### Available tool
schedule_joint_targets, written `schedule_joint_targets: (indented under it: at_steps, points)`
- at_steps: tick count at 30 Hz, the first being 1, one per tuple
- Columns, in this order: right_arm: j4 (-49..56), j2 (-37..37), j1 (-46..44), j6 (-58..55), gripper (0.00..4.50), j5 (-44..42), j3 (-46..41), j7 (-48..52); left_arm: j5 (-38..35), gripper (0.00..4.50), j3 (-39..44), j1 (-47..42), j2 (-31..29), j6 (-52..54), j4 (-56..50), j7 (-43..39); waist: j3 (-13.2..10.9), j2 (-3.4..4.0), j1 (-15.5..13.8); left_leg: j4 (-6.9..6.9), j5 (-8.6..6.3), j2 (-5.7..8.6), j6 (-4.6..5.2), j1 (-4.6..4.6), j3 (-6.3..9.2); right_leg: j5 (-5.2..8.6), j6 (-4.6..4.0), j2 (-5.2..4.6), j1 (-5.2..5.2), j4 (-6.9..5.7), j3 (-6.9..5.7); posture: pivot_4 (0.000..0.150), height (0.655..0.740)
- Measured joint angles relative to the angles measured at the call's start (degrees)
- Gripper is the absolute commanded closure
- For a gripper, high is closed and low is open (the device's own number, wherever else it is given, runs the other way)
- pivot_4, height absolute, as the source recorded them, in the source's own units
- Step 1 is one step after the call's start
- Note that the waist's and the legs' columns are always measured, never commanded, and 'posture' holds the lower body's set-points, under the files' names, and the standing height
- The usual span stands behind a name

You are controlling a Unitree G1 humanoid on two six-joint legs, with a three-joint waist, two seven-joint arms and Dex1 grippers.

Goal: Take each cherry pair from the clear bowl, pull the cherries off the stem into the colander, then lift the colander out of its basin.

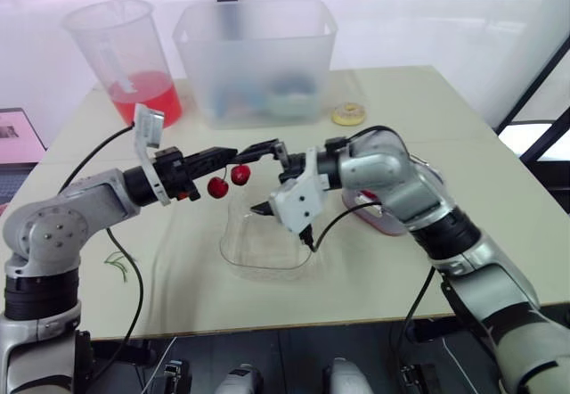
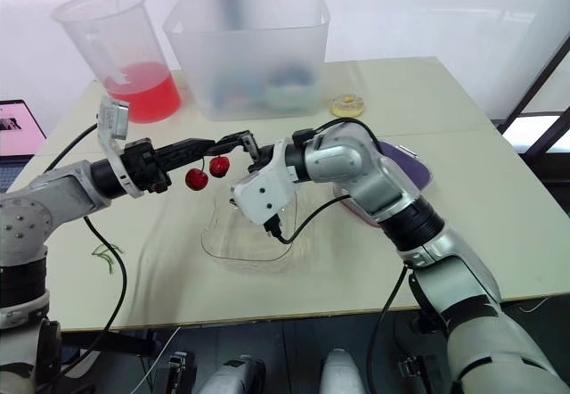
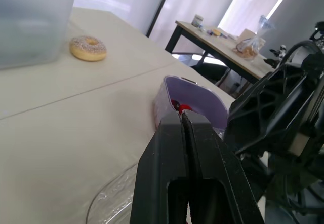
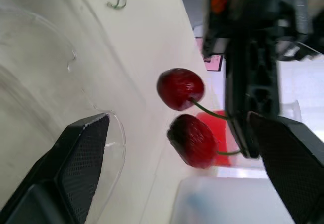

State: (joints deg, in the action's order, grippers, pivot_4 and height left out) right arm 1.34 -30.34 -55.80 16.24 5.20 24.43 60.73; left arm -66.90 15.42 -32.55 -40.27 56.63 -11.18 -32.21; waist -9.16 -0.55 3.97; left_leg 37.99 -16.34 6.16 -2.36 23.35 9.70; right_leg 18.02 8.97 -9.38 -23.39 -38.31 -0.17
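Left eye view: left gripper (image 1: 233,155) clenched on cherry pair (image 1: 217,186) by stem, above clear bowl (image 1: 267,267) — right gripper (image 1: 265,180) spread wide, flanking pair — not touching.

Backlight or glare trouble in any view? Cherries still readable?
Left eye view: windows behind the table blown out white, light soft, cherry pair reads clearly. Right wrist view: cherries stand out dark against the pale table. Left wrist view: left hand black against the pale table and purple basin.

Under left gripper (image 1: 234,154): cherry pair (image 1: 228,180), hanging above clear bowl (image 1: 267,253) edge; right gripper (image 1: 272,180) just right of the pair; basin (image 2: 411,168) right of right gripper, on table (image 1: 401,109)
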Motion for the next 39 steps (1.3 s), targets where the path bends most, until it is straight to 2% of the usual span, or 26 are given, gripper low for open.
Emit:
schedule_joint_targets:
  at_steps: [3,8,11,14,19,24,28,34,39]
  points:
    - [4.33,0.0,2.51,-10.8,0.04,-8.18,-2.85,1.8,0.08,4.5,0.1,0.0,-0.45,0.25,0.27,-0.54,0.0,0.0,0.01,0.0,0.0,-0.01,0.0,0.0,0.0,0.0,0.0,0.0,0.01,0.0,0.0,0.15,0.74]
    - [6.69,0.96,-1.32,-54.44,0.04,-36.62,-19.01,-4.94,0.08,4.5,2.2,0.51,-5.57,0.22,0.97,-6.97,-0.01,0.01,0.0,-0.04,0.0,-0.03,0.0,0.0,0.02,0.0,-0.01,0.0,0.02,0.02,0.0,0.15,0.74]
    - [7.3,2.83,-1.26,-66.83,0.04,-45.32,-24.96,-9.16,-2.78,4.5,4.67,0.79,-6.92,0.5,-0.38,-11.46,0.0,0.0,-0.11,-0.06,0.0,-0.02,0.01,0.0,0.05,0.0,-0.01,-0.05,0.03,0.1,0.0,0.15,0.74]
    - [8.62,7.52,0.16,-79.24,0.04,-54.61,-25.32,-13.51,-5.09,4.5,4.86,0.12,-7.12,0.81,-2.67,-13.97,0.0,0.01,0.03,-0.05,0.0,-0.03,0.01,0.0,0.02,0.0,-0.01,-0.07,-0.01,0.09,0.01,0.15,0.74]
    - [11.4,12.54,3.72,-87.23,0.04,-62.8,-26.6,-20.23,-5.16,4.5,4.85,0.23,-7.93,0.83,-3.02,-14.41,0.0,0.01,-0.09,0.01,0.0,0.02,0.01,0.01,0.04,0.0,0.0,-0.1,0.01,0.08,0.02,0.15,0.74]
    - [11.74,16.19,3.87,-87.45,0.04,-64.48,-27.39,-26.2,-6.25,4.5,4.43,0.43,-7.19,0.84,-3.78,-13.62,0.0,0.01,-0.03,0.02,0.0,0.02,0.01,0.0,0.04,0.0,-0.01,-0.1,0.01,0.02,0.01,0.15,0.74]
    - [10.2,18.29,3.9,-87.32,1.37,-64.88,-27.59,-29.07,-6.33,4.5,4.21,0.43,-6.48,0.84,-3.84,-12.82,0.0,0.01,0.06,0.01,0.0,0.0,0.01,0.0,0.03,0.0,-0.01,-0.09,-0.01,-0.04,0.02,0.15,0.74]
    - [9.52,18.7,4.0,-87.35,4.43,-64.99,-27.3,-30.35,-6.33,4.5,3.6,0.43,-6.29,0.82,-3.83,-12.63,0.0,0.01,0.04,0.01,0.0,0.01,0.01,0.0,0.03,0.0,-0.01,-0.09,-0.01,-0.05,0.02,0.15,0.74]
    - [9.2,18.71,4.32,-87.43,4.47,-65.0,-26.68,-30.6,-6.32,4.5,3.49,0.43,-6.29,0.84,-3.8,-12.51,0.0,0.01,0.04,0.01,0.0,0.01,0.01,0.0,0.03,0.0,0.0,-0.09,-0.02,-0.09,0.02,0.15,0.74]
